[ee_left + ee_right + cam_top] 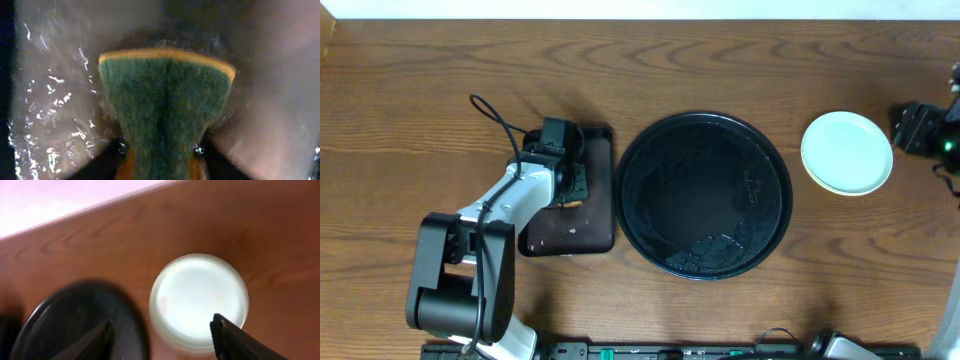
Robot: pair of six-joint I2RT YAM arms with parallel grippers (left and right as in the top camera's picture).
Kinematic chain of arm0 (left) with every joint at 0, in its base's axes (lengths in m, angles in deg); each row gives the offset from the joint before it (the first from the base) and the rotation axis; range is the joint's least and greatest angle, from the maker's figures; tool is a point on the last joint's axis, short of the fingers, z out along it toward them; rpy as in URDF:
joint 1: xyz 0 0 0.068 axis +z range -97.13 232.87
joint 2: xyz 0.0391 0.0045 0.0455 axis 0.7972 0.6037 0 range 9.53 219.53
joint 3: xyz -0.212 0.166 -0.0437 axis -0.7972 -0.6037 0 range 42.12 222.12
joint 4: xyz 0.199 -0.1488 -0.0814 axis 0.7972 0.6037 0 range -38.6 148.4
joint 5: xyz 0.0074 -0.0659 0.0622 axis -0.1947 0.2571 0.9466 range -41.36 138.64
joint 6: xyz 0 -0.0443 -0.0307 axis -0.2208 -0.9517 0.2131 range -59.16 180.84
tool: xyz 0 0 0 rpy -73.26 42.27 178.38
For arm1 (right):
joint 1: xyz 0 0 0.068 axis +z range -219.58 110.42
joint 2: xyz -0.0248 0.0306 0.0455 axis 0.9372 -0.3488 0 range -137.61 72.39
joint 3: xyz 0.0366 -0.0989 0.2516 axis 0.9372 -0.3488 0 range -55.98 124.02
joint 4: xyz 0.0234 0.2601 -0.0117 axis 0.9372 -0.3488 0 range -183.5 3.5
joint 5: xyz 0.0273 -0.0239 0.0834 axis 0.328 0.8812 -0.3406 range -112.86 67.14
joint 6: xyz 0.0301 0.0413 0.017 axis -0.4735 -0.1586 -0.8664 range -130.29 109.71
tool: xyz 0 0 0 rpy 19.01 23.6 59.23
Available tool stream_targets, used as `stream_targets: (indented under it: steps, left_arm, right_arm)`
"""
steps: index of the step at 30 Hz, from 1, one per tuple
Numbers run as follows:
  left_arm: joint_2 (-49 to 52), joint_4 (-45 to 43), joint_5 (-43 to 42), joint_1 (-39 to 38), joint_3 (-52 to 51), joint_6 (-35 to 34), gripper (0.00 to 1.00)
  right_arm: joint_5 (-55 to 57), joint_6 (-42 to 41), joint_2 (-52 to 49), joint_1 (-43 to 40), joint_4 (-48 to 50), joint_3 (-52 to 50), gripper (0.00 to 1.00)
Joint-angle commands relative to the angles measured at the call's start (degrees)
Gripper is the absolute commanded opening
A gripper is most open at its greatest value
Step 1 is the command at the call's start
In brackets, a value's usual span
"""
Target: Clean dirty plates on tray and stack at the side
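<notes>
1. Closest to the left wrist lens is the rectangular scouring sponge, green on its rough face with a yellow foam backing. Its long axis runs straight out from my left fingers, broad end forward, and its near end is squeezed narrow.
2. My left gripper is clamped on that narrow end and grips nothing else.
3. Under this hand lies the small dark brown rectangular plastic tray, glossy and beaded with droplets. Its long side runs roughly the way my left hand points. Whether the sponge touches it, I cannot tell.
4. Just to the right of my left hand, close beside the rectangular tray, sits the large round glossy black tray. It lies flat, rim up, with wet streaks on its floor. Being round, it has no long axis.
5. The small round plates stand in a stack on the brown wooden table, past the round tray from my left hand and just ahead of my right fingers. They lie flat, face up, pointing no particular way. A mint-white plate is on top and a pale yellow rim peeks out beneath it. I cannot count the whole stack.
6. My right gripper is spread wide and empty. From above it sits just beside the stack, not touching it.
</notes>
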Motion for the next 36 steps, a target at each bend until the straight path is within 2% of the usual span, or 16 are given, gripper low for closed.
stream_targets:
  steps: [1,4,6,9,12,15,18,20,21,22,25,26,29,30,32,36]
  left_arm:
    - [2.1,3.45,-1.03,0.17,-1.95,-0.46,0.39]
    - [2.1,4.98,-1.03,0.17,-1.95,-0.46,0.08]
    - [2.1,6.16,-1.03,0.17,-1.86,-0.46,0.56]
    - [2.05,8.11,-0.98,0.2,-0.85,-0.31,0.34]
    - [1.88,6.32,0.11,0.22,0.57,0.87,0.79]
    - [1.97,0.57,1.14,0.22,0.52,0.87,0.8]
    - [2.01,-3.85,1.11,0.22,0.39,0.87,0.6]
    - [1.99,-5.18,1.11,0.22,0.39,0.87,0.08]
    - [2.01,-5.86,1.11,0.22,0.39,0.87,0.08]
    - [1.95,-6.25,1.11,0.24,0.44,0.87,0.14]
    - [1.36,-6.36,1.09,0.22,1.16,0.83,0.79]
    - [0.87,-6.43,1.09,0.22,1.31,0.85,0.79]
    - [-0.13,-7.54,1.09,0.22,1.33,0.9,0.22]
    - [-0.33,-7.87,1.09,0.22,1.33,0.87,0.22]
    - [-0.79,-8.11,1.11,0.24,1.44,0.85,0.77]
    - [-3.67,-5.68,0.87,0.22,2.43,0.81,0.87]
  right_arm:
    - [-0.61,-0.48,-0.26,1.88,-8.02,-0.02,0.6]
    - [0.22,-0.48,-0.15,2.69,-12.76,-0.02,0.59]
    - [0.22,-0.5,-0.09,2.93,-14.19,-0.02,0.59]
    - [0.22,-0.5,-0.07,2.95,-14.43,-0.02,0.59]
    - [0.2,-0.5,-0.09,2.95,-14.29,-0.02,0.59]
    - [0.2,-0.5,-0.09,2.95,-14.34,-0.02,0.58]
    - [0.2,-0.48,-0.09,2.95,-14.64,-0.02,0.59]
    - [0.2,-0.48,-0.09,2.95,-15.08,-0.02,0.59]
    - [0.17,-0.48,-0.09,2.95,-15.23,-0.02,0.59]
    - [0.17,-0.48,-0.09,2.95,-15.23,-0.02,0.59]
    - [-0.17,-0.48,-0.07,3.02,-15.17,-0.02,0.58]
    - [-0.28,-0.48,-0.07,3.02,-15.19,-0.02,0.58]
    - [-0.63,-0.48,0.0,3.04,-15.47,-0.02,0.58]
    - [-0.94,-0.46,0.04,3.04,-15.72,-0.02,0.59]
    - [-1.11,-0.42,0.26,3.06,-16.59,-0.02,0.6]
    - [-1.09,-0.17,1.11,3.06,-17.9,-0.02,0.68]
